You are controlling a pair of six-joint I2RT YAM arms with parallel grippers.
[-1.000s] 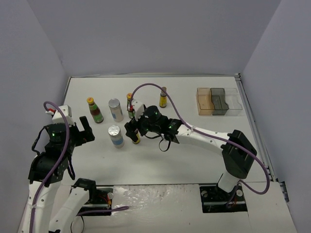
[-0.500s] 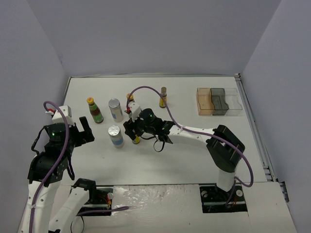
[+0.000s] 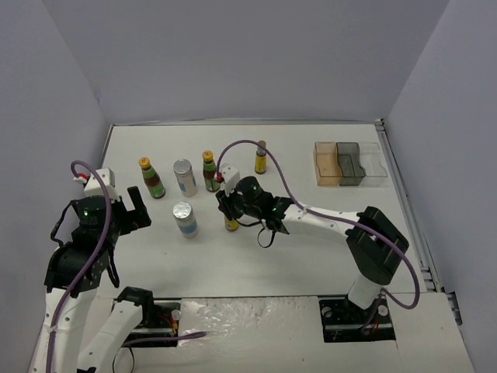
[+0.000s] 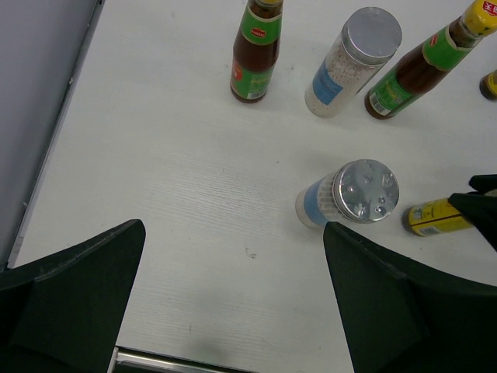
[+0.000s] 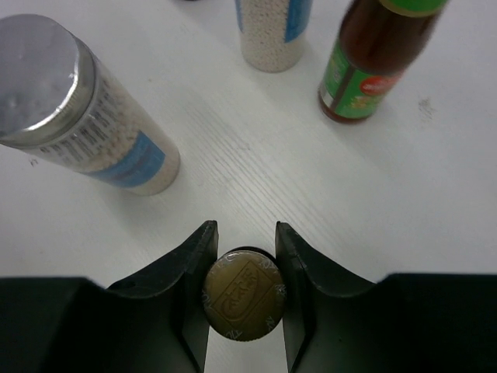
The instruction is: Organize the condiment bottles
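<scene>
My right gripper (image 3: 231, 214) (image 5: 244, 245) is shut on a small yellow-labelled bottle (image 3: 231, 224) (image 5: 244, 295), its fingers pressed on either side of the brown cap. The bottle stands upright on the table. A silver-topped cylinder (image 3: 185, 218) (image 5: 85, 124) stands just to its left. Behind them is a row: a dark yellow-capped bottle (image 3: 152, 178), another silver-topped cylinder (image 3: 184, 177), a second dark bottle (image 3: 209, 172) (image 5: 373, 66) and a second small yellow bottle (image 3: 260, 158). At the left, my left gripper (image 3: 137, 207) (image 4: 234, 233) stands open over bare table, apart from every bottle.
An orange-and-grey compartment tray (image 3: 345, 162) sits at the back right, near the table's right edge. The left wall runs close beside the left arm. The right arm's purple cable arches over the back row of bottles.
My right gripper has closed on the small yellow bottle's cap and shifted slightly right, with the bottle. The left arm has not moved.
</scene>
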